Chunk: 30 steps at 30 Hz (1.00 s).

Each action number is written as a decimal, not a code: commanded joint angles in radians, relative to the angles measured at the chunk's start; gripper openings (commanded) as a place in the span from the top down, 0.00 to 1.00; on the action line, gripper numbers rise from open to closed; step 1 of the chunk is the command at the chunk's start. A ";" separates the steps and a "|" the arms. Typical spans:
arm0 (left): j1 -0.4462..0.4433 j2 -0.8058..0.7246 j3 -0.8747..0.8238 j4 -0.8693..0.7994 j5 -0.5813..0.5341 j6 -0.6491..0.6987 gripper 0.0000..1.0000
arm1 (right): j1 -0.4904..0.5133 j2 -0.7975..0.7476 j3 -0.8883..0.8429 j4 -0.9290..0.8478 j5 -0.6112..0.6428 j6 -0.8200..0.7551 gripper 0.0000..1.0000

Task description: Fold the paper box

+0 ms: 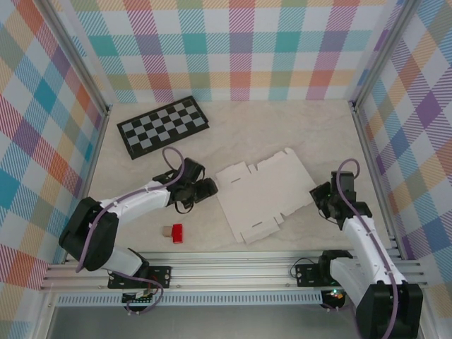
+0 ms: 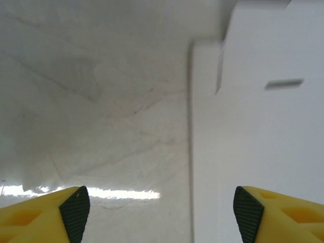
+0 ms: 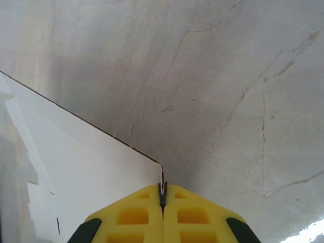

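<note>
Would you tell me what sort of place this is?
Probably a robot test cell: plaid walls around a marble-look table, a left arm and right arm bolted at its near edge.

The white paper box point(image 1: 265, 200), a flat die-cut sheet of thin cardboard, looks matt and smooth, with a thin, crisp cut edge where its corner meets the right fingers point(image 3: 132, 203). These and the left fingers point(image 2: 30, 217) are moulded yellow plastic with a soft satin finish and black ribbed pads. The pale, veined, marble-look tabletop point(image 2: 101, 101) ahead of the left fingers is smooth and semi-glossy, reflecting a bright streak of light. Behind both pairs of fingers, the silver rails point(image 1: 233, 268) are bare grooved metal.
</note>
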 commanded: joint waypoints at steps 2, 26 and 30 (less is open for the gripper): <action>-0.085 -0.015 -0.055 0.103 -0.008 -0.136 0.32 | 0.007 0.023 -0.028 -0.059 -0.071 0.191 1.00; -0.157 0.099 -0.071 0.435 -0.073 -0.234 0.71 | 0.037 -0.113 -0.134 -0.145 -0.166 0.271 1.00; -0.158 0.100 -0.023 0.390 -0.056 -0.184 1.00 | 0.043 -0.128 -0.127 -0.176 -0.155 0.241 1.00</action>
